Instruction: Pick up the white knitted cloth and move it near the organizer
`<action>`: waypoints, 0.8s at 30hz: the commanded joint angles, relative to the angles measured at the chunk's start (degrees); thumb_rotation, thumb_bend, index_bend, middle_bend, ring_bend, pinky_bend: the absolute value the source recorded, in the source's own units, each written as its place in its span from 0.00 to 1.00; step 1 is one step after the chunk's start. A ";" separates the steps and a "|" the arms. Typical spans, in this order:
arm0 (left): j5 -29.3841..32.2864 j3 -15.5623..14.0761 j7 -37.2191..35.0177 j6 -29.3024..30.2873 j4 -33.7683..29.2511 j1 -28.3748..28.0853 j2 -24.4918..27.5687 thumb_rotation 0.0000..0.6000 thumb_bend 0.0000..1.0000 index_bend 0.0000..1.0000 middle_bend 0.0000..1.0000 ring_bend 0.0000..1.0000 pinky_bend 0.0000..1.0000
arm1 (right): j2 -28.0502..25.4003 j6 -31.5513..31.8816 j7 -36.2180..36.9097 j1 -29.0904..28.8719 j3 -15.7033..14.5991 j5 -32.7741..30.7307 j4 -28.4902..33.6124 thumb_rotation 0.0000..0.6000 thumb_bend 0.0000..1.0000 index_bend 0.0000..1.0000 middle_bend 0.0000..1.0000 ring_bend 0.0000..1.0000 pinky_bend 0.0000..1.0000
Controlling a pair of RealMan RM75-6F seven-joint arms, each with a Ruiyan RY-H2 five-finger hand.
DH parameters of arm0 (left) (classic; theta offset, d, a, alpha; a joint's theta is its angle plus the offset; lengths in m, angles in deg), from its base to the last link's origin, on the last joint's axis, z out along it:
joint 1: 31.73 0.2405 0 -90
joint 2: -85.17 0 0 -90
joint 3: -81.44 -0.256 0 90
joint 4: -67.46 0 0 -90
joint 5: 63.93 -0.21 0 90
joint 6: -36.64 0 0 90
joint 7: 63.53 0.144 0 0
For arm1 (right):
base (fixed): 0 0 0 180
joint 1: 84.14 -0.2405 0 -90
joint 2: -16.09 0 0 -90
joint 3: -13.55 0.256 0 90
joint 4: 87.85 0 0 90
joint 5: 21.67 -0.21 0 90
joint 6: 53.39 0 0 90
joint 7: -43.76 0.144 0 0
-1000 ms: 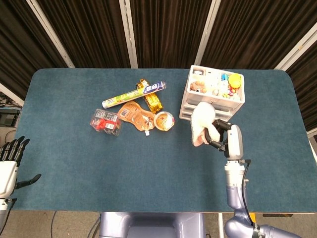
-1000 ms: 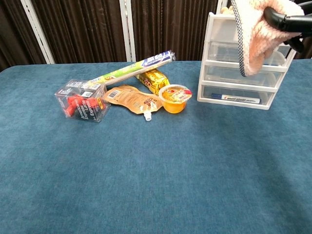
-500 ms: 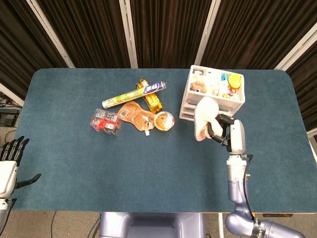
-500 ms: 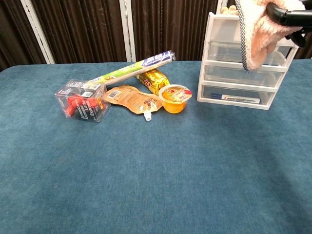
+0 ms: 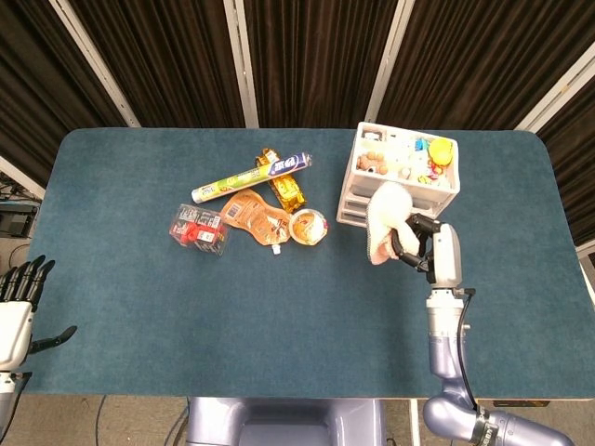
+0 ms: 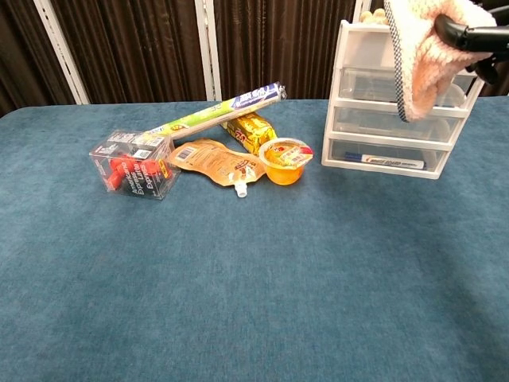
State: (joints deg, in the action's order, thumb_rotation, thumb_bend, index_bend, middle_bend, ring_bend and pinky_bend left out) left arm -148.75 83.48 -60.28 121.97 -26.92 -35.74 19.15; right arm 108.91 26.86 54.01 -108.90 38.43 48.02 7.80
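Note:
My right hand (image 5: 429, 249) holds the white knitted cloth (image 5: 386, 223) up in the air just in front of the white drawer organizer (image 5: 403, 172). In the chest view the cloth (image 6: 420, 60) hangs down from the dark fingers (image 6: 469, 36) and covers part of the organizer (image 6: 374, 135), at the top right. The cloth looks pale pink-white with a dark checked edge. My left hand (image 5: 19, 302) stays at the table's near left edge, fingers apart, holding nothing.
Left of the organizer lie a jelly cup (image 5: 308, 227), an orange pouch (image 5: 256, 216), a gold packet (image 5: 285, 189), a long foil tube (image 5: 251, 177) and a clear box of red items (image 5: 198, 229). The organizer's top tray holds several small items.
The right hand carried the cloth up and toward the organizer between the earliest frame and half a second ago; since then it has sunk slightly.

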 commanded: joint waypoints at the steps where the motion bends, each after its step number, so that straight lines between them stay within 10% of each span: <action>1: -0.03 0.02 0.00 0.06 -0.01 0.00 -0.01 1.00 0.00 0.00 0.00 0.00 0.00 | 0.20 0.09 -0.07 -0.02 -0.23 0.08 -0.19 1.00 0.47 0.68 0.75 0.74 0.88; 24: -0.12 -0.01 -0.14 0.05 -0.05 0.01 0.03 1.00 0.00 0.00 0.00 0.00 0.00 | 1.38 -0.16 -0.41 0.36 -1.10 -2.07 -3.45 1.00 0.47 0.68 0.74 0.73 0.88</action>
State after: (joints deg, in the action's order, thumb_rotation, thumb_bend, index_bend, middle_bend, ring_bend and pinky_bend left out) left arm -148.87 83.47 -60.43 122.02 -26.97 -35.73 19.18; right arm 110.23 26.75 53.63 -108.56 37.38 46.03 4.45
